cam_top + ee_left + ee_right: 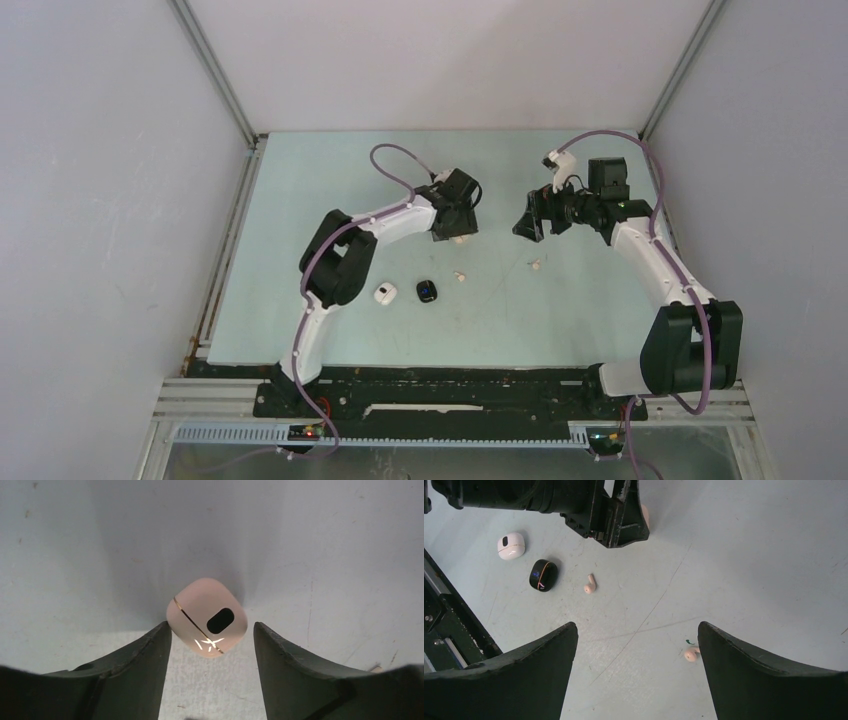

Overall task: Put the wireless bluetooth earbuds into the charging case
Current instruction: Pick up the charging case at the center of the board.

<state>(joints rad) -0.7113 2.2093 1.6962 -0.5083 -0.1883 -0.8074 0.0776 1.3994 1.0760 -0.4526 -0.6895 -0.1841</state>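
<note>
Table carries three closed cases and two loose buds. Left gripper is over mid-table, jaws spread, tips to either side of the pink case. The case looks to touch the left tip, with a gap at the right tip, so it is not clamped. Its gold seam shows shut. Right gripper hovers to the right, jaws wide, holding nothing. White case and black case sit side by side, nearer and to the left. Both pink earbuds lie bare on the table: one just right of the black case, the other further right, under the right gripper. Judged step: securing the pink case. Next: close squarely on it, open the lid, then pick a bud.
</note>
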